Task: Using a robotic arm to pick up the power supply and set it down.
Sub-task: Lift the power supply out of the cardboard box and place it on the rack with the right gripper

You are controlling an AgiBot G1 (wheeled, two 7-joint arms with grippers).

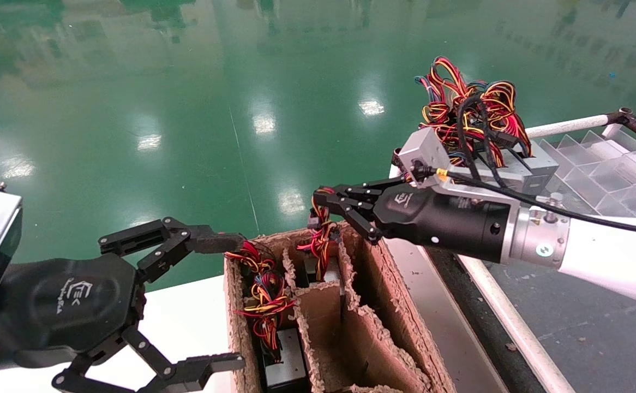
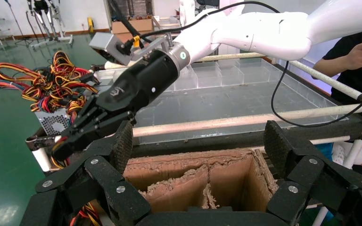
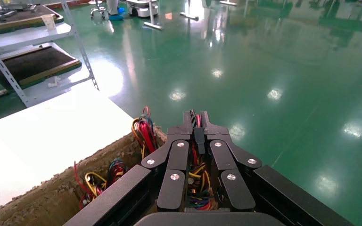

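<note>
The floor (image 1: 187, 82) was glossy green, throwing back the ceiling lights. A white table (image 1: 181, 322) carried a ragged cardboard box (image 1: 361, 327) split by dividers into compartments; just beside it on the robot's right ran a grey-topped bench (image 1: 596, 327) railed with white tubes, clear plastic bins (image 1: 612, 169) at its far side.

The right gripper (image 1: 323, 204), at the end of the robotic arm (image 1: 514, 229), stood over the box's far edge with its fingers pinched together on a bunch of red, yellow and black wires (image 1: 321, 240) — wires running down to a power supply (image 1: 318, 270) sitting in a far compartment. Another unit (image 1: 285, 365) lay in the compartment nearest the left arm. The left gripper (image 1: 209, 300) hung at the box's left side, spread wide and holding nothing.

The head and left wrist views showed a pile of supplies (image 1: 514, 164) with tangled leads on the bench. The left wrist view alone caught a person (image 2: 358, 61) in dark clothes beyond the rails. The right wrist view alone showed metal shelving (image 3: 33, 56) across the floor — and the strands (image 3: 198, 155) trapped between its closed fingers.
</note>
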